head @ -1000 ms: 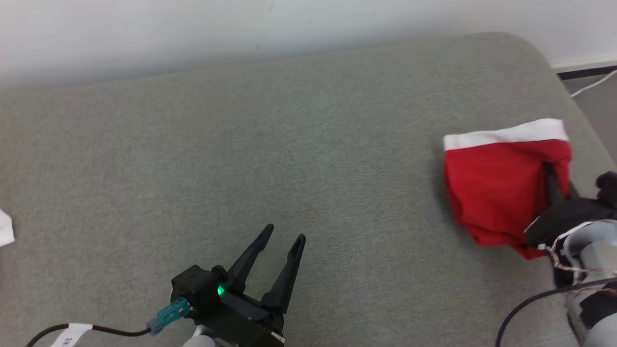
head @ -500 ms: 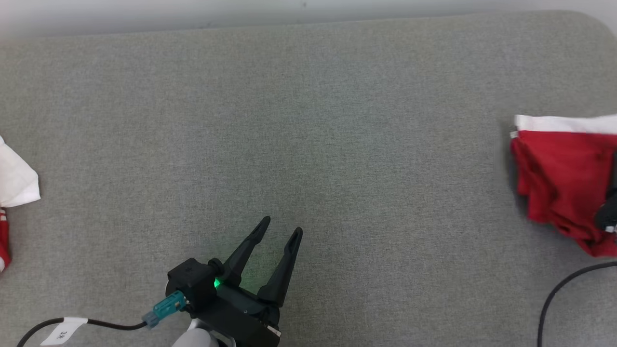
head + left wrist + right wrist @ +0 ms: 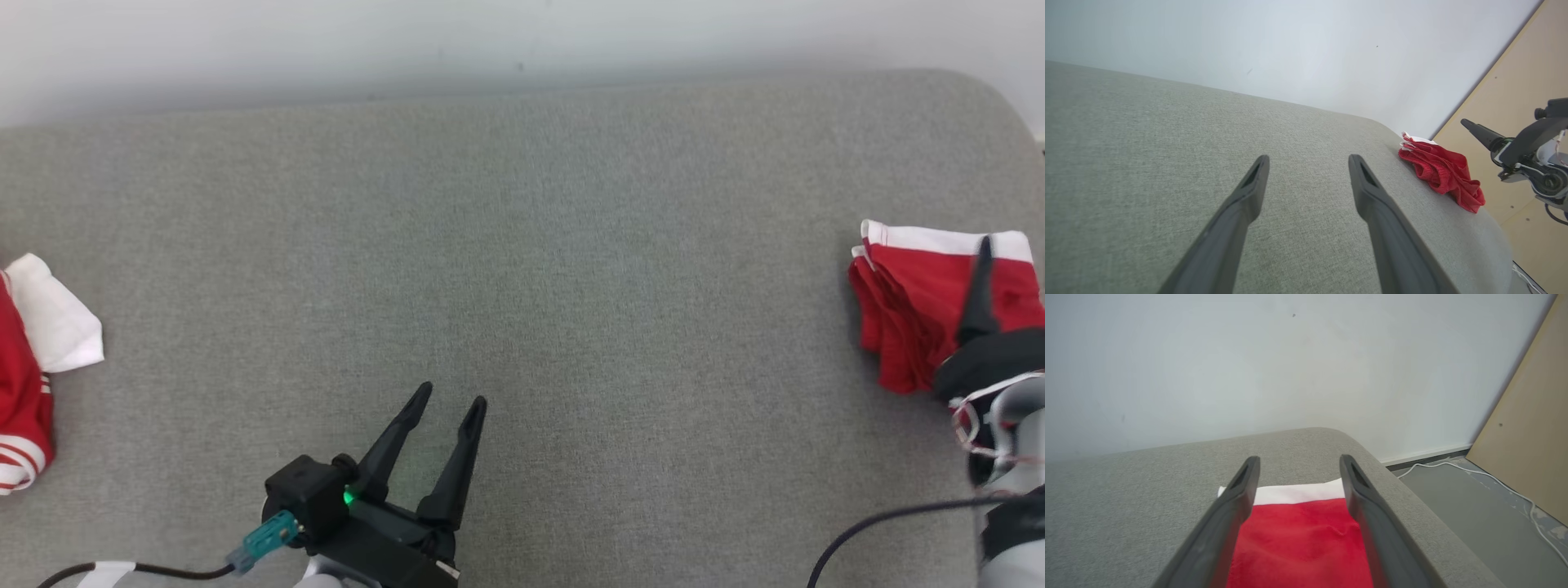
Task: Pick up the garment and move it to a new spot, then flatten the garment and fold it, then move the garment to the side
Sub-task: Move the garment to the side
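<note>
Left gripper (image 3: pixel 452 395) hovers over the grey cushion (image 3: pixel 571 245) in the head view, fingers spread and empty; the folded red garment (image 3: pixel 906 310) lies at the cushion's right end. Left wrist view: wide, empty fingers, with the garment (image 3: pixel 1437 171) near the far edge. Right wrist view: right gripper (image 3: pixel 1298 459) open, gripping nothing, garment (image 3: pixel 1298 539) beneath.
</note>
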